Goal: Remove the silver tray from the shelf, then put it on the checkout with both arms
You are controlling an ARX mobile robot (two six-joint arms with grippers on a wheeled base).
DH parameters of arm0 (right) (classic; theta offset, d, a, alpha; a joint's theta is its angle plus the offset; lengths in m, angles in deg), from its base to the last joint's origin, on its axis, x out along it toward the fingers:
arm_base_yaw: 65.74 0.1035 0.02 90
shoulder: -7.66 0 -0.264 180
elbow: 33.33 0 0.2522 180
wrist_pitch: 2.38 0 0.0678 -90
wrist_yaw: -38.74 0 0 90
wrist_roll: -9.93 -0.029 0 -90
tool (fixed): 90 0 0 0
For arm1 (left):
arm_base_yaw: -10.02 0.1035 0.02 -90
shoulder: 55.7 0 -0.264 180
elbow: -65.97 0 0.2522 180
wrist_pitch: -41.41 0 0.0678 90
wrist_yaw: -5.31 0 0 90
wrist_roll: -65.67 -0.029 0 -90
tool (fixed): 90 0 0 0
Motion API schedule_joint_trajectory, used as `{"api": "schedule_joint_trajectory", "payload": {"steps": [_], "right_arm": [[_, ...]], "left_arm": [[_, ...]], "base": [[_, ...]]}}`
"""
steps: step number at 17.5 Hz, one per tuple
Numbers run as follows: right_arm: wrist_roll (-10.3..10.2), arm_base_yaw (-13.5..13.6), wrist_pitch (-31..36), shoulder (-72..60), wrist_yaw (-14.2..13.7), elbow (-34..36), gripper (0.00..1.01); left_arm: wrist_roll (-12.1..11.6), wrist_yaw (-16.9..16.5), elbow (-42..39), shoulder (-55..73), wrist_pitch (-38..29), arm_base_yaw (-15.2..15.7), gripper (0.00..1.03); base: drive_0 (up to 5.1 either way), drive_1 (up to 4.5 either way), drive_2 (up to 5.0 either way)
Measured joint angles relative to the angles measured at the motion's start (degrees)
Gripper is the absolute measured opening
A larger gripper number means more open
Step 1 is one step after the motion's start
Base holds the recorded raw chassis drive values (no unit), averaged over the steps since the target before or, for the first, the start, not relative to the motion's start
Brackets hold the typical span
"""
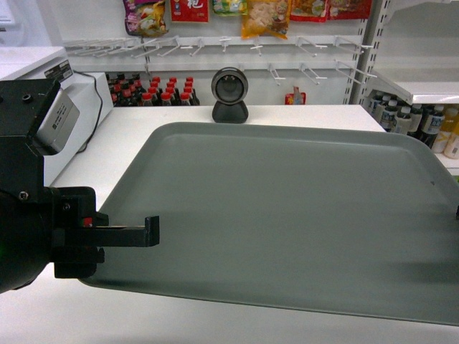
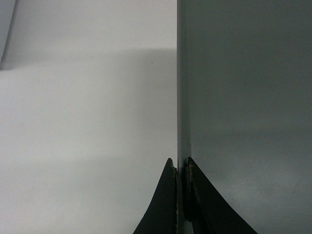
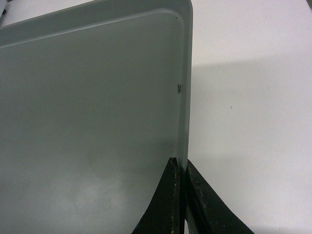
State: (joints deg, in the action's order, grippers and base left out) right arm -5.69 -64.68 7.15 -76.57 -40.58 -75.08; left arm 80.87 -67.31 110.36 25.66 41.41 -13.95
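Both claws pinching the tray rim

Left claw [image 1: 147, 231] is clamped on my silver tray [image 1: 287, 215] at its near-left rim; the tray sits over the white bench [image 1: 301, 115]. Right claw [image 3: 183, 195] grips the right rim.

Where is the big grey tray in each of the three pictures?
Head: the silver tray fills the middle and right, over the white checkout.
Left wrist: it fills the right half, rim pinched in the jaws.
Right wrist: it fills the left, rim pinched in the jaws.
Shared landmark: the white checkout.
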Motion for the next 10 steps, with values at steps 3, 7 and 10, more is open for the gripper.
{"api": "schedule_joint_trajectory", "payload": {"steps": [3, 7, 10], "right_arm": [[0.00, 0.00, -0.02, 0.00, -0.02, 0.00, 0.03], [-0.02, 0.00, -0.22, 0.00, 0.00, 0.00, 0.03], [0.66, 0.09, 1.90, -0.26, 1.73, -0.22, 0.03]], "left_arm": [[0.00, -0.04, 0.00, 0.00, -0.04, 0.00, 0.03], [0.00, -0.04, 0.00, 0.00, 0.20, 0.00, 0.03], [6.51, 9.18, 7.13, 1.88, 16.02, -2.71, 0.03]], "base": [[0.0, 4.19, -4.2], [0.1, 4.26, -4.1], [0.0, 1.42, -1.4]]}}
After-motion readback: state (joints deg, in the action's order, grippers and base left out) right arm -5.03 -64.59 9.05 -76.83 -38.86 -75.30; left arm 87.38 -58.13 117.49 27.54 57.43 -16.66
